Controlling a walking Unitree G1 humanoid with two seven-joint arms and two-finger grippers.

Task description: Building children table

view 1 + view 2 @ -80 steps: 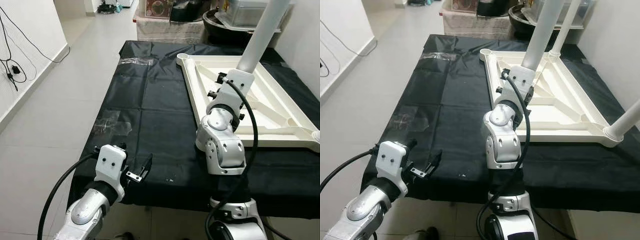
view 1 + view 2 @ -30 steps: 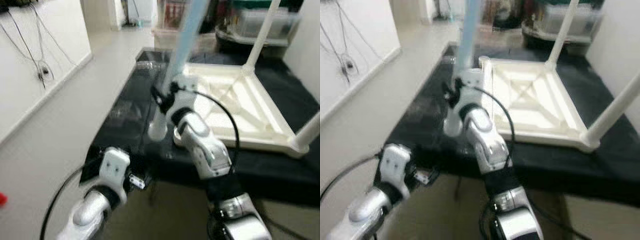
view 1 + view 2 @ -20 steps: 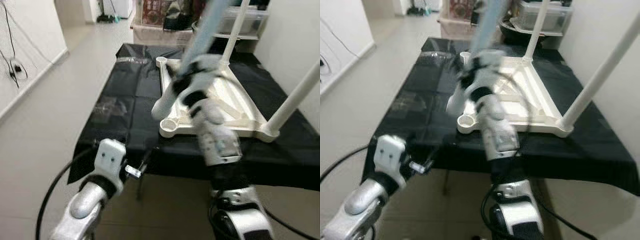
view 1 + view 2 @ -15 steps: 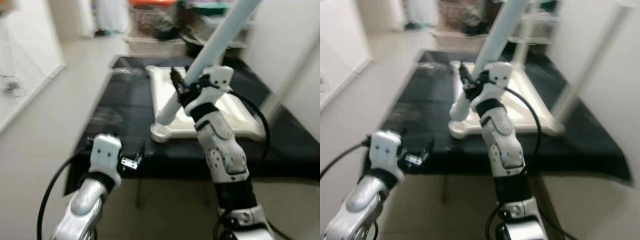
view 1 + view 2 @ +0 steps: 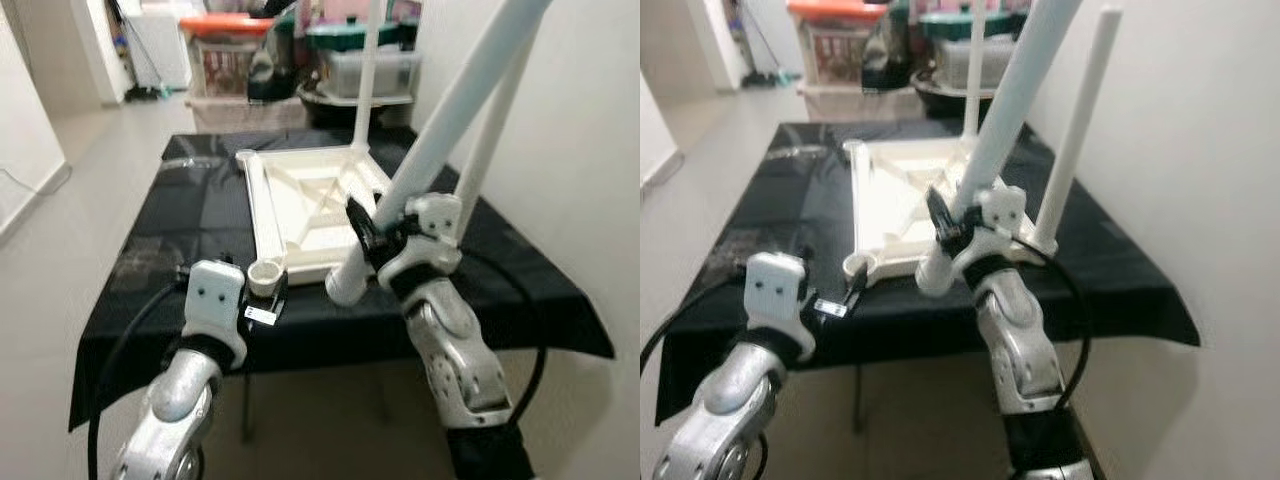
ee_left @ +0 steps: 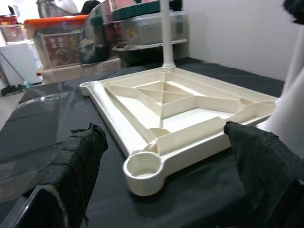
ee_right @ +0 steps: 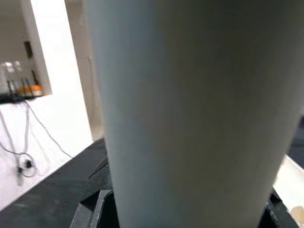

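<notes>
An upside-down white tabletop [image 5: 300, 200] lies on a table under a black cloth [image 5: 150, 250]. Two white legs stand in its far and right corners [image 5: 367, 70]. The near left corner has an empty round socket [image 5: 265, 273]. My right gripper [image 5: 372, 235] is shut on a third white leg [image 5: 450, 115], held tilted; its lower end [image 5: 345, 290] hangs just right of the socket, at the tabletop's front edge. My left gripper [image 6: 166, 161] is open, its black fingers [image 6: 71, 171] either side of the socket [image 6: 142, 168] and a little short of it.
Storage boxes and bins [image 5: 235, 55] are stacked behind the table. A white wall [image 5: 570, 150] runs close along the right side. Tiled floor [image 5: 60, 210] lies open to the left. The cloth hangs over the table's front edge [image 5: 330, 345].
The whole view has swung round, so the camera moved. The held leg's lower end now sits to the right of the empty socket instead of above it. The left gripper is nearer that corner.
</notes>
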